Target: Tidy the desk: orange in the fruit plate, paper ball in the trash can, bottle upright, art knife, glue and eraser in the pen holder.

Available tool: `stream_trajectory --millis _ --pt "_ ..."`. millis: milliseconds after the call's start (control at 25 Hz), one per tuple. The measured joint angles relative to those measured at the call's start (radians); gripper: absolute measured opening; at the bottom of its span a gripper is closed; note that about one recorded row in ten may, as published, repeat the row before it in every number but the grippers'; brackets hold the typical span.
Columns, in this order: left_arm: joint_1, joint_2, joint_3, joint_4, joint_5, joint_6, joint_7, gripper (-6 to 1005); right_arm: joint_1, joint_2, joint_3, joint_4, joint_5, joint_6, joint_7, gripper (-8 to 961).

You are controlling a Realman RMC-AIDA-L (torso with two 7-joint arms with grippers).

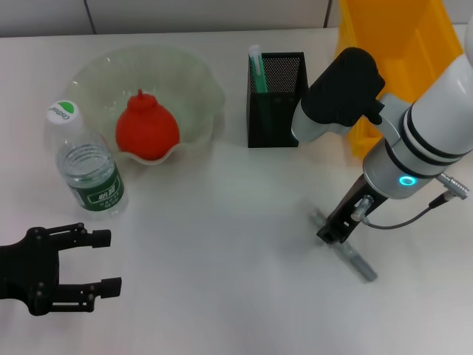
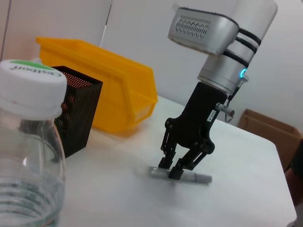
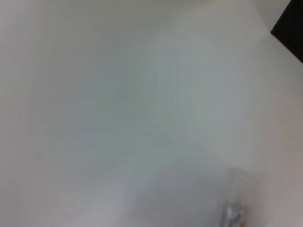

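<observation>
The art knife (image 1: pixel 356 260) lies on the white table, right of centre. My right gripper (image 1: pixel 330 235) reaches down onto its far end with the fingers closed around it; the left wrist view shows this gripper (image 2: pixel 171 169) on the knife (image 2: pixel 199 178), which rests on the table. The orange (image 1: pixel 146 129) sits in the fruit plate (image 1: pixel 196 74). The bottle (image 1: pixel 85 166) stands upright beside the plate. The glue (image 1: pixel 256 63) stands in the pen holder (image 1: pixel 277 103). The trash can (image 1: pixel 399 44) is at the back right. My left gripper (image 1: pixel 114 262) is open and empty at the front left. The eraser and paper ball are out of view.
The table's front middle holds nothing between the two grippers. In the left wrist view the bottle (image 2: pixel 28 156) is close up, with the pen holder (image 2: pixel 78 109) and trash can (image 2: pixel 118 90) behind it. A cardboard box (image 2: pixel 270 137) stands past the table edge.
</observation>
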Motion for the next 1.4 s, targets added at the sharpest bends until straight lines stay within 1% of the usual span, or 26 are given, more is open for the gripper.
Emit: stream_trajectory --millis 160,280,400,480,520,600,680,720,760,800,840,920,1000,1040,1120,1200,1280,1400 --pt "-0.003 0.000 0.000 0.000 -0.002 0.000 -0.003 846 0.001 0.000 -0.012 0.009 0.000 0.016 -0.002 292" --pt "-0.003 0.000 0.000 0.000 -0.004 0.003 -0.003 846 -0.004 0.000 -0.013 -0.012 0.000 0.016 -0.005 213" --pt "-0.002 0.001 -0.001 0.000 -0.005 0.007 -0.004 846 -0.018 0.000 -0.009 -0.056 0.000 0.004 -0.006 140" --pt "-0.001 0.002 -0.003 0.000 -0.006 0.011 -0.004 846 -0.050 -0.002 0.004 -0.135 0.002 -0.011 -0.007 139" --pt "-0.001 0.002 -0.003 0.000 -0.006 0.011 -0.004 846 -0.071 -0.003 0.024 -0.188 0.009 -0.016 -0.010 139" --pt "-0.001 0.002 -0.003 0.000 -0.006 0.011 -0.004 846 -0.124 -0.003 0.101 -0.323 0.054 -0.021 -0.031 138" --pt "-0.002 0.004 -0.005 0.000 -0.008 0.014 -0.004 846 -0.177 0.000 0.211 -0.417 0.161 0.003 -0.079 137" --pt "-0.002 0.004 -0.005 0.000 -0.008 0.014 -0.004 846 -0.227 0.001 0.322 -0.440 0.339 0.074 -0.169 136" --pt "-0.002 0.004 -0.005 0.000 -0.008 0.014 -0.004 846 -0.227 0.001 0.322 -0.440 0.339 0.074 -0.169 136" --pt "-0.003 0.004 -0.006 0.000 -0.008 0.014 -0.004 846 -0.250 0.000 0.367 -0.431 0.442 0.119 -0.223 136" --pt "-0.003 0.004 -0.006 0.000 -0.008 0.014 -0.004 846 -0.270 -0.002 0.396 -0.397 0.546 0.166 -0.286 135" --pt "-0.004 0.003 -0.006 0.000 -0.008 0.014 -0.004 846 -0.304 -0.005 0.444 -0.271 0.788 0.262 -0.454 134" --pt "-0.004 0.001 -0.006 0.000 -0.008 0.014 -0.003 846 -0.307 -0.007 0.480 -0.066 1.033 0.320 -0.629 133" --pt "-0.005 0.000 -0.006 0.000 -0.008 0.014 -0.003 846 -0.297 -0.007 0.492 0.042 1.138 0.331 -0.700 133" --pt "-0.005 -0.001 -0.006 -0.001 -0.008 0.014 -0.001 846 -0.251 -0.010 0.522 0.285 1.340 0.333 -0.858 133" --pt "-0.005 -0.003 -0.006 -0.001 -0.008 0.014 0.001 846 -0.201 -0.011 0.565 0.466 1.449 0.330 -0.983 132" --pt "-0.005 -0.003 -0.006 -0.001 -0.008 0.014 0.001 846 -0.156 -0.010 0.604 0.596 1.501 0.330 -1.090 132" --pt "-0.006 -0.009 -0.006 -0.002 -0.008 0.016 0.005 846 -0.107 -0.008 0.614 0.695 1.520 0.345 -1.198 131"
